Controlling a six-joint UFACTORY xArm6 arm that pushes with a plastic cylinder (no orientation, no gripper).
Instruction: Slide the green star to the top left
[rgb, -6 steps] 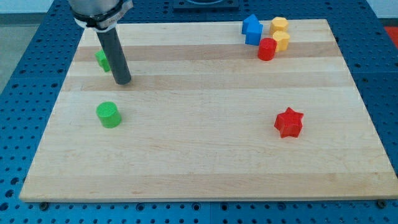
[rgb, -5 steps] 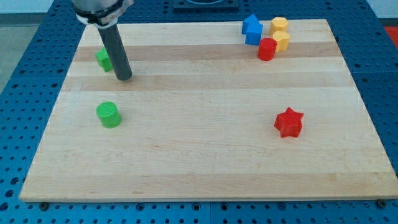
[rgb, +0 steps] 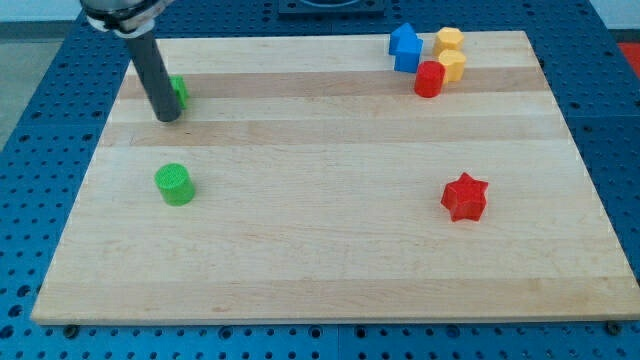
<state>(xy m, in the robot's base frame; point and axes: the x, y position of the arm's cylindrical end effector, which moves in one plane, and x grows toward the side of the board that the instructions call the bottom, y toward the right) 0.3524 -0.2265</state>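
Where the rod ends, my tip (rgb: 167, 116) apparently touches the green star (rgb: 178, 91).

My tip (rgb: 167, 118) touching green star (rgb: 178, 91), green cylinder (rgb: 175, 185) below

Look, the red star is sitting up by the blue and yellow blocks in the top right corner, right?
Not quite. The camera view shows the red star alone, lower down on the view's right. The red block beside the blue block and yellow blocks is a different one, not a star.
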